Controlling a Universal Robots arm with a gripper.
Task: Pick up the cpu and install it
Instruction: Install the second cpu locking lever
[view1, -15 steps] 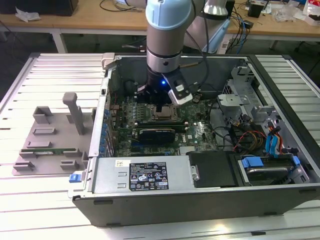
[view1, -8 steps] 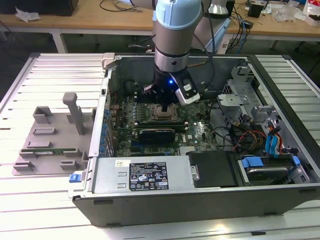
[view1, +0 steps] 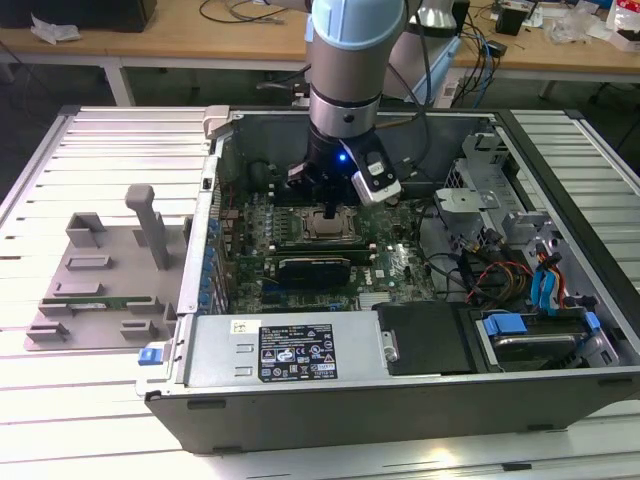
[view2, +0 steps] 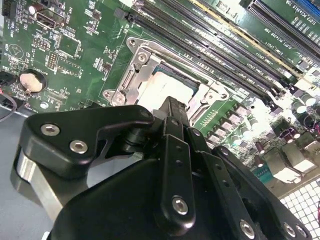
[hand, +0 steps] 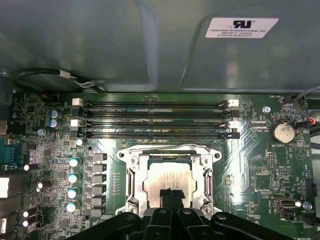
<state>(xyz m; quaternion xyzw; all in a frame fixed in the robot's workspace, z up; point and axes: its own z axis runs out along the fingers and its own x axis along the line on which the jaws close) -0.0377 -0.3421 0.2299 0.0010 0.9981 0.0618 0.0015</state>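
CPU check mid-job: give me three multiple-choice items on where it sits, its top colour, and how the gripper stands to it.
1. Where is the cpu?
A. In the socket frame on the motherboard
B. On the grey fixture outside the case
C. On the power supply

2. What colour is its top plate?
A. Blue
B. Silvery-grey
C. Red

3. Where is the gripper?
A. Far outside the case
B. Down at the cpu, tip over its top plate
C. Over the drive bay

Key: 1 A, metal frame surrounds it in both wrist views; 2 B, pale metallic top; 3 B, black tip overlaps the chip.
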